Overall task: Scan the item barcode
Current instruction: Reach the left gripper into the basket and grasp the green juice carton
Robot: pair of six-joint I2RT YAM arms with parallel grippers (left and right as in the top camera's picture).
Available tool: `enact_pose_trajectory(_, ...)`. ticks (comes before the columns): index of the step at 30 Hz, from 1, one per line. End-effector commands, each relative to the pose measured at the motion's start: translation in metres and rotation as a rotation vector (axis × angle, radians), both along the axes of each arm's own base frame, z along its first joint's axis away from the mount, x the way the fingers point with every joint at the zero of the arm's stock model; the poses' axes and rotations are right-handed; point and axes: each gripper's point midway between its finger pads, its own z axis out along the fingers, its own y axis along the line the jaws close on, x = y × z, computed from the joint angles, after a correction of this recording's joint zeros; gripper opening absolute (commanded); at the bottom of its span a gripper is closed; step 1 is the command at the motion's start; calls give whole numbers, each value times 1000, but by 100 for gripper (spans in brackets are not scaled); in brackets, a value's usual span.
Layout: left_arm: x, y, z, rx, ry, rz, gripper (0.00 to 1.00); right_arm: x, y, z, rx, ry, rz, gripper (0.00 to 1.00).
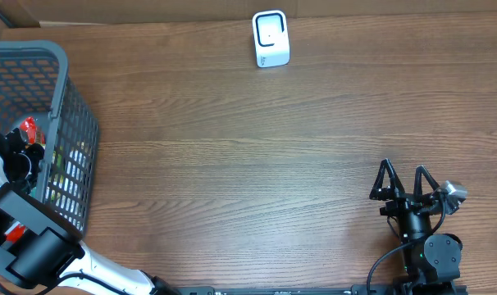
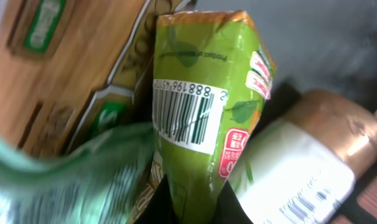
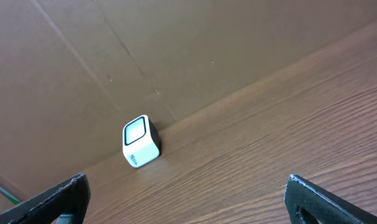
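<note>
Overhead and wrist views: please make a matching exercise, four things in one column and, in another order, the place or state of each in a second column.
Things:
1. barcode scanner
2. grey mesh basket
3. green pouch
4. right gripper

Places or states:
A. jaws wide open, at the near right of the table
B. at the left edge of the table, with items inside
C. pinched at its lower end in the jaws of the left gripper, barcode showing
D. white, standing at the far edge of the table

Pairs: 1-D, 2-B, 3-C, 4-A.
</note>
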Motion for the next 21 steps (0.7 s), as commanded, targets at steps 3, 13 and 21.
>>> enact_pose_trajectory(3,18,0,50,-8,-38,67,4,0,-2,-1,0,-6,-10,100)
enact_pose_trajectory(13,29,-6,162,86,-126,106,4,0,-2,-1,0,-6,-10,100)
enact_pose_trajectory(21,30,-48,273,201,-365,95,4,0,-2,-1,0,-6,-10,100)
